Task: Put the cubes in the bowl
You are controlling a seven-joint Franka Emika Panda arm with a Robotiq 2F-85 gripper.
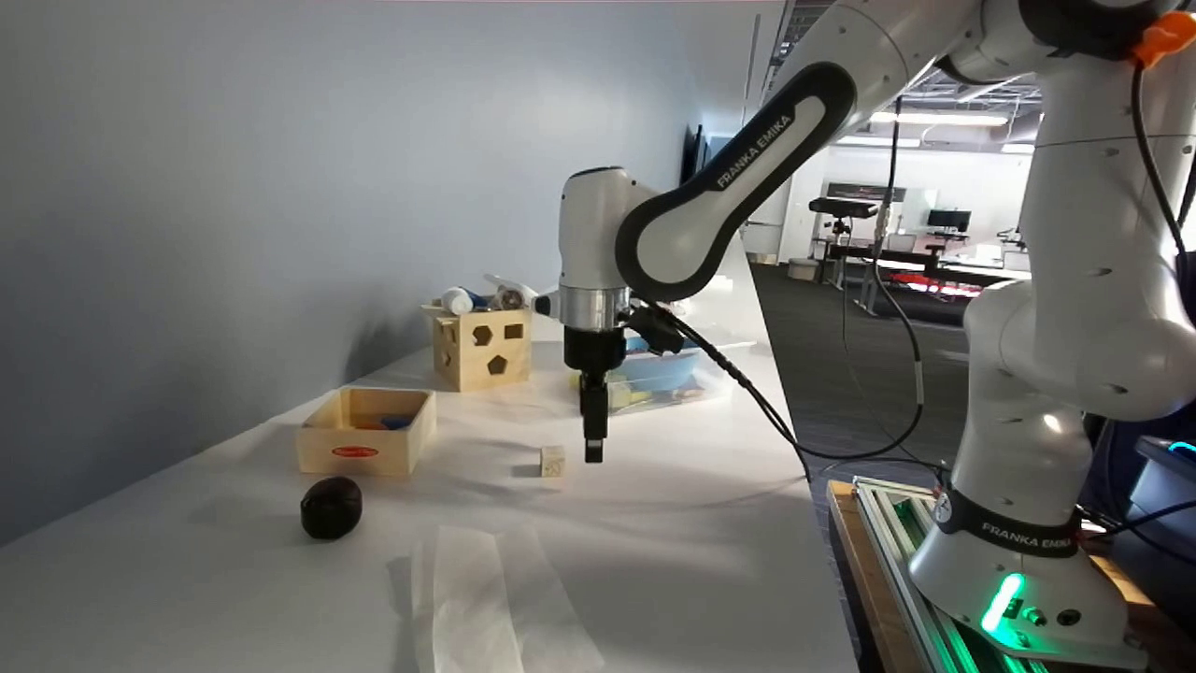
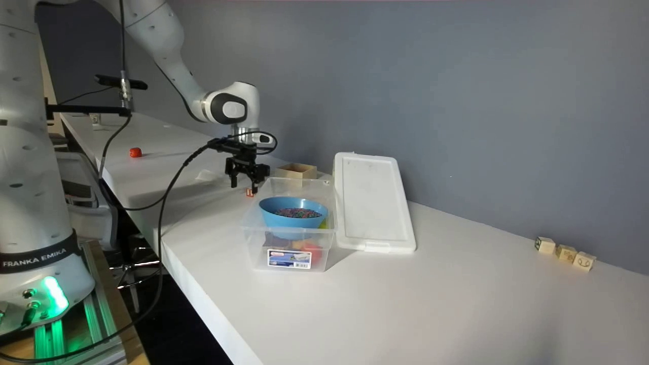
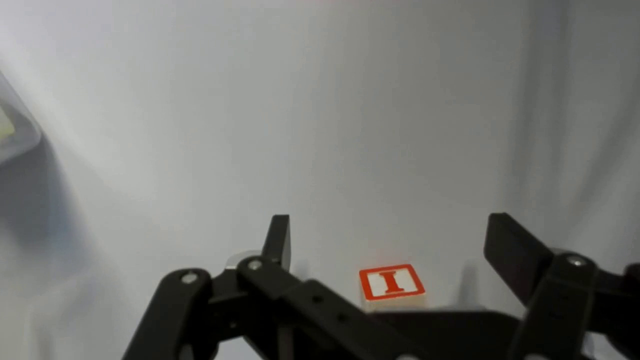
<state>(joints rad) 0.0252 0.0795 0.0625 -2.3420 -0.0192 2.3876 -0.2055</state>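
A small pale beige cube [image 1: 552, 461] with a red letter face stands on the white table; it also shows in an exterior view [image 2: 250, 192] and the wrist view [image 3: 392, 285]. My gripper [image 1: 593, 453] is open and empty, just above the table beside the cube. In the wrist view the cube lies between the lines of the open fingers [image 3: 390, 220], apart from both. Three more beige cubes [image 2: 566, 253] stand in a row by the wall. The light-blue bowl [image 2: 284, 222] sits inside a clear plastic bin and holds small multicoloured bits; it also shows partly behind the gripper [image 1: 659, 369].
The clear bin [image 2: 253, 251] holds toys under the bowl. A white lid [image 2: 375, 203] leans beside it. A yellow holed box [image 1: 483, 350], a tan wooden tray [image 1: 322, 458], a black round object [image 1: 331, 508], white paper [image 1: 495, 598] and a red object [image 2: 135, 152] are on the table.
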